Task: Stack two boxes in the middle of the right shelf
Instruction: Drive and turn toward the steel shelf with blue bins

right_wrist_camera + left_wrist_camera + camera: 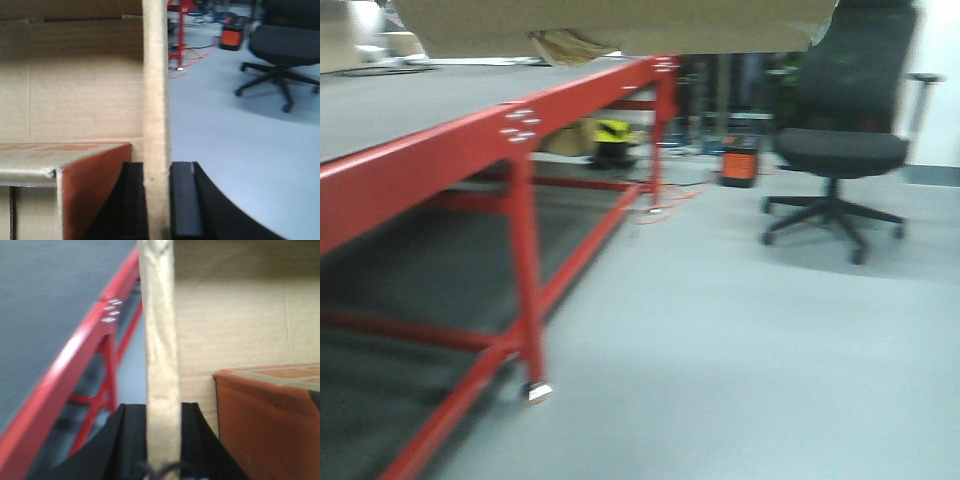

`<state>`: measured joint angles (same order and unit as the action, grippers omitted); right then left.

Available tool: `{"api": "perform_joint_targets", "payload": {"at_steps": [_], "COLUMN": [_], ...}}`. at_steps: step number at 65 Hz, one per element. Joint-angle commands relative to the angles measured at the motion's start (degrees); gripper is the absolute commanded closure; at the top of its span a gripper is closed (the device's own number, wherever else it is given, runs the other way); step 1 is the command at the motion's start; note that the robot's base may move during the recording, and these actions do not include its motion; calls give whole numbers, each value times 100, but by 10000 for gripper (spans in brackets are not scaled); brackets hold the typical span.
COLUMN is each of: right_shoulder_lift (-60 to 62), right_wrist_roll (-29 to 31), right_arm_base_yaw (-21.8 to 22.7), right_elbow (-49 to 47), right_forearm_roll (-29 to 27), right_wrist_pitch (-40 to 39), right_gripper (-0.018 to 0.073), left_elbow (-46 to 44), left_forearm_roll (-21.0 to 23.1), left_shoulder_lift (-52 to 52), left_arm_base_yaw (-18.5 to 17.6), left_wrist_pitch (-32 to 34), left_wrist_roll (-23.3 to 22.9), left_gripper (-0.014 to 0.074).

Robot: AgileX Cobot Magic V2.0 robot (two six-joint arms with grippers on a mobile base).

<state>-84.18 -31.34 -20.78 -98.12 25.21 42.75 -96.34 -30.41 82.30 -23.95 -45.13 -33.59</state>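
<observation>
Left wrist-mounted view: left claw (162, 412) clamped on one wall of the cardboard box (240, 330); right claw (157, 170) clamped on the opposite wall. Red carton (270, 420) inside.

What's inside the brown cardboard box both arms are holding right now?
A red-printed carton with a pale top sits inside the open brown corrugated cardboard box, in front of its far inner wall. The box floor and anything beneath or behind the carton are hidden.
</observation>
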Motion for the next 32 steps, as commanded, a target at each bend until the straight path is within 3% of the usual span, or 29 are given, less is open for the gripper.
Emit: {"api": "perform_joint_targets", "payload": {"at_steps": [1, 32], "right_shoulder_lift": [77, 77], "right_wrist_roll": [-9, -9], "right_arm_base_yaw": [58, 58], "right_elbow": [-83, -83], "right_forearm_roll": [232, 232], "right_wrist_pitch": [-294, -308], "right_gripper": [712, 712], "left_elbow": [-46, -46], "left_forearm_roll": [-77, -102], "left_shoulder_lift": [-95, -95], "left_arm_base_yaw": [4, 4], "left_wrist_pitch": [158, 158], "left_wrist_roll": [-7, -7], "left_gripper": [707, 707]}}
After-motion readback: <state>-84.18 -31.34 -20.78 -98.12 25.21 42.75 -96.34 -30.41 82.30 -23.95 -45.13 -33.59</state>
